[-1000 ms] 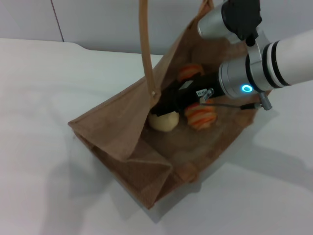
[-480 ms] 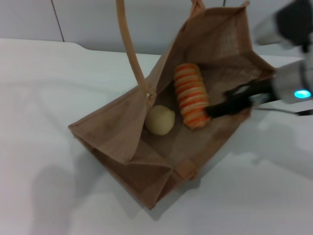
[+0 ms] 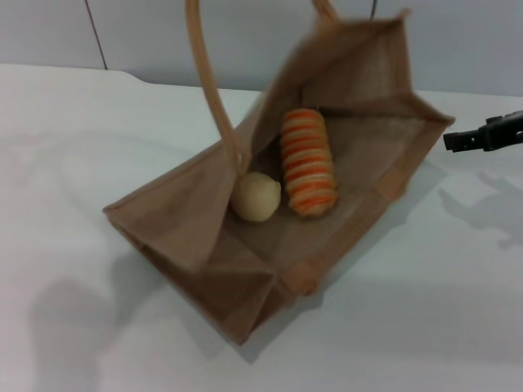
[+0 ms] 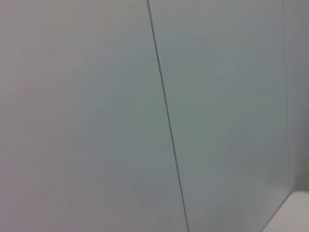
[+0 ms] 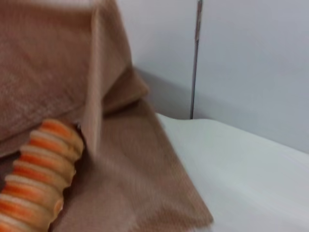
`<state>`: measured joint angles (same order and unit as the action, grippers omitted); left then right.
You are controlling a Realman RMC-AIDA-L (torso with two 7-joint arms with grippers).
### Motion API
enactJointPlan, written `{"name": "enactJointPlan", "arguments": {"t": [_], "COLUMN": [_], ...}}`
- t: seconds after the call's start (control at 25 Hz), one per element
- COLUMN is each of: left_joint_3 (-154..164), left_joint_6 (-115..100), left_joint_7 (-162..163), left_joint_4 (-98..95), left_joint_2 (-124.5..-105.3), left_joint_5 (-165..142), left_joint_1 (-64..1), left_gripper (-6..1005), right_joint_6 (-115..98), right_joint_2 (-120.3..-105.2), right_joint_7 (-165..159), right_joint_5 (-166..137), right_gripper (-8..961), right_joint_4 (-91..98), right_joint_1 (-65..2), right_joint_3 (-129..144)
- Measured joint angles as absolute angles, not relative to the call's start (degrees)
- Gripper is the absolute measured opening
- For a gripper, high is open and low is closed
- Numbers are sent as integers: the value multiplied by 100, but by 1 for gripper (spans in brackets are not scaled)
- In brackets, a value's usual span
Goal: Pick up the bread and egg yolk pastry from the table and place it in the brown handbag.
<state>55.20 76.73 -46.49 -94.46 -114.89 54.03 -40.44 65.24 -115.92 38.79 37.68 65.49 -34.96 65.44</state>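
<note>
The brown handbag [image 3: 204, 220] lies on its side in the middle of the white surface [image 3: 73, 147], its mouth gaping toward the near right corner and one looped handle [image 3: 208, 82] arching up at the far side. Inside it, on the lower wall, the egg yolk pastry [image 3: 256, 197] sits just beside the near end of the bread [image 3: 308, 160], whose striped length runs away toward the far edge. The right hand [image 3: 458, 140] hovers outside the bag by the right edge, holding nothing, though I cannot tell how wide its fingers stand.
</note>
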Motion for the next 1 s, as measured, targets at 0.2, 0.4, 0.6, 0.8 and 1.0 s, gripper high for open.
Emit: {"name": "enactJointPlan", "arguments": {"t": [0.2,0.4,0.6,0.8,1.0], "left_joint_3": [5480,5445,5312,5706,6304], "left_joint_6": [7569,7559,7195,6085,5140], "left_joint_7": [-4554,-4719,-5724,-6928,-8279], "left_joint_4": [-9216,-8858,-8714,-8244,-7612], "left_joint_2": [-11501,-11438,-11613,-11657,-11671], "left_joint_5": [5805,6460,7053,8017,8894], "left_joint_1": [-3969,-3894,-3454,-2781,-2376], "left_gripper": [250,352,650,848,878], "right_joint_6": [6392,6320,5773,4187,1277], "right_joint_2": [-11620,-11626,-11645,-11652,-11657], "right_joint_7": [3883,3885,3959,4700,5214], "right_joint_5": [3820,3880,4271,5417,5876], "right_gripper": [831,832,832,833,833], "right_joint_4": [6555,6554,6559,6545,6350], "right_joint_1": [-3538,-3544,-3417,-2951,-2500], "right_joint_3": [6592,6589,6765,7456,9220]}}
